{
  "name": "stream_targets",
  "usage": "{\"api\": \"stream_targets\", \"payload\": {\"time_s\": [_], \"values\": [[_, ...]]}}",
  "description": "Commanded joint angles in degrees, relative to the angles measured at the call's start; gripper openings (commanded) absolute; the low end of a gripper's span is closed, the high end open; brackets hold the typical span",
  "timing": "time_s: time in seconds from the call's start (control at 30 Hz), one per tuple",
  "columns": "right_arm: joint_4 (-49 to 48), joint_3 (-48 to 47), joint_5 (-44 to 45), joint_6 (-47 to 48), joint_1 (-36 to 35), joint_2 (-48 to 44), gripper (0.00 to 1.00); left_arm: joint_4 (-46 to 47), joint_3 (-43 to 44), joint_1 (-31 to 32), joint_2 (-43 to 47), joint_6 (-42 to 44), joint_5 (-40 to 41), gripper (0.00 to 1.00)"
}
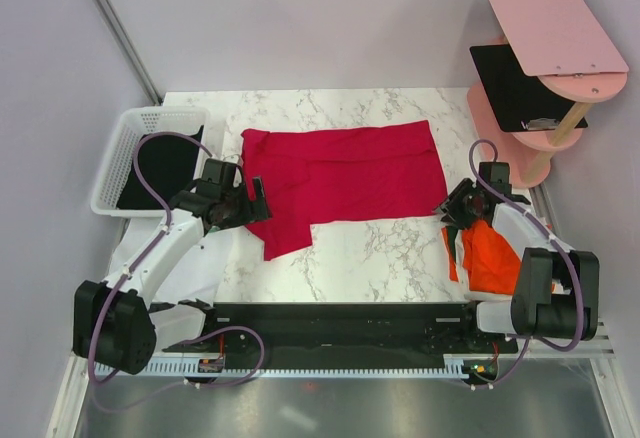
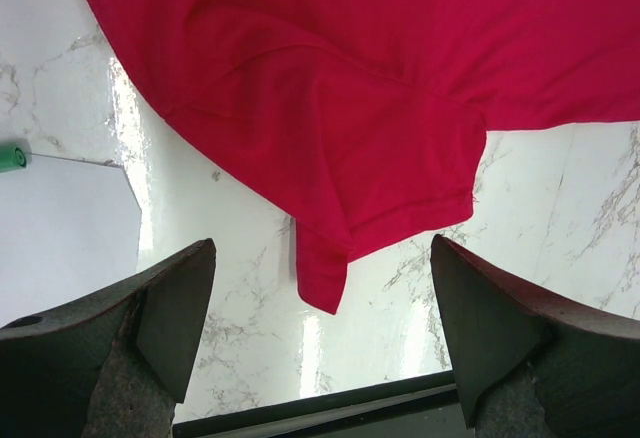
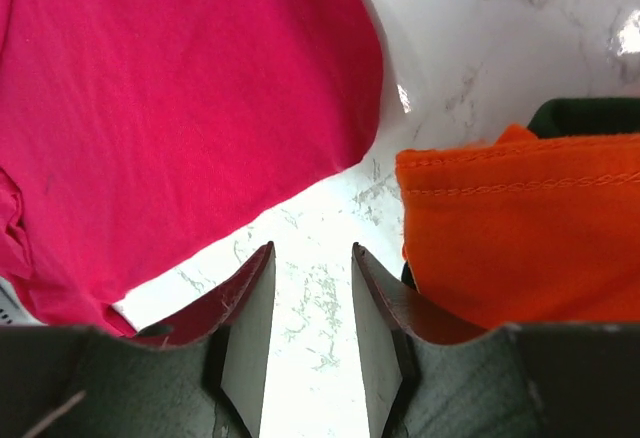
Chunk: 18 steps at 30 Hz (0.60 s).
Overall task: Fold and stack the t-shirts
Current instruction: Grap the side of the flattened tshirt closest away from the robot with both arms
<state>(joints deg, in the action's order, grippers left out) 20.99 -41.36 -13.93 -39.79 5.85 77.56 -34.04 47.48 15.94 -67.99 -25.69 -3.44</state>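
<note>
A crimson red t-shirt (image 1: 345, 178) lies partly folded across the middle of the marble table, one sleeve hanging toward the front left (image 2: 330, 148). My left gripper (image 1: 245, 203) hovers at its left edge, open wide and empty (image 2: 320, 328). An orange-red t-shirt (image 1: 492, 256) lies bunched at the front right (image 3: 530, 228). My right gripper (image 1: 455, 208) sits between the red shirt's right edge (image 3: 180, 118) and the orange one, jaws partly open with bare table between them (image 3: 310, 278). Black cloth (image 1: 160, 168) lies in the basket.
A white mesh basket (image 1: 125, 153) stands at the left edge. A pink tiered stand (image 1: 545, 68) with a black board is at the back right. A black rail (image 1: 340, 323) runs along the table's front. White paper (image 2: 60, 228) lies at the left.
</note>
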Motion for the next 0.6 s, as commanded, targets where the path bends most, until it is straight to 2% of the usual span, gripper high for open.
{"api": "stream_targets", "payload": {"time_s": [0.0,0.4,0.5,0.53,0.57], "values": [[-3.32,1.98,-1.10,-3.97,0.04,-0.22,0.44,2.22,0.59,0.23,-0.13,-1.38,-0.86,0.94],[-7.63,0.06,12.43,-4.68,0.04,3.03,0.44,1.96,0.07,0.31,1.81,-1.29,-0.60,0.95],[-8.94,-1.35,13.32,-4.07,0.04,5.05,0.42,2.14,-0.11,0.31,1.19,-1.47,-0.86,0.95],[-9.47,-1.52,13.14,-4.07,0.04,5.67,0.35,1.96,-0.20,0.32,0.15,-1.38,-0.95,0.95],[-10.79,-1.87,13.06,-3.89,0.04,6.20,0.23,1.96,-0.20,0.40,-0.39,-1.46,-0.95,0.95]]}}
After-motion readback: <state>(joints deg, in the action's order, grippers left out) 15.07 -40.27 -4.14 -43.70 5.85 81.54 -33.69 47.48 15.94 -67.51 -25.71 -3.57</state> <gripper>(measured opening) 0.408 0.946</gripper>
